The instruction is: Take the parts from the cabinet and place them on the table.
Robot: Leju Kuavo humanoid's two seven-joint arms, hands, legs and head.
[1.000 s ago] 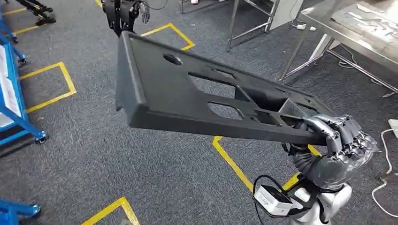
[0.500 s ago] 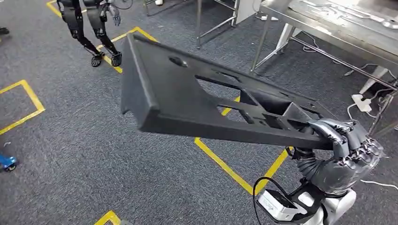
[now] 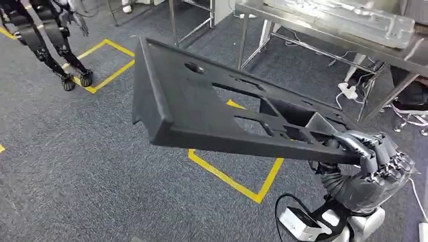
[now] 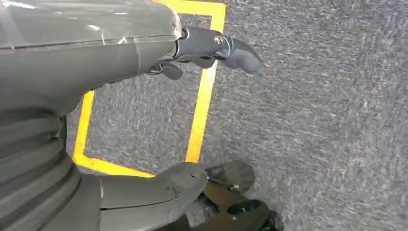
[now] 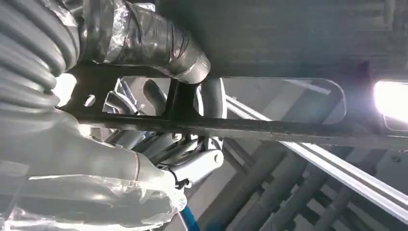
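Our right hand (image 3: 371, 161) has its fingers (image 3: 353, 143) wrapped around one end of the black part (image 3: 202, 106), which juts out over the carpet, short of the tabletop (image 3: 323, 30). Held cantilevered, it could twist loose or clip a leg. Our left hand (image 4: 159, 48) hangs empty, fingers spread.

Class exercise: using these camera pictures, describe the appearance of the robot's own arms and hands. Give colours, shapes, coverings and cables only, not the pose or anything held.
The right hand has dark metallic segmented fingers and a silver-grey thumb, with clear plastic film over its back. Behind it sits a grey ribbed wrist cover, then a silver arm carrying a white camera box with a black cable. The left hand shows a smooth grey cover and dark fingers.
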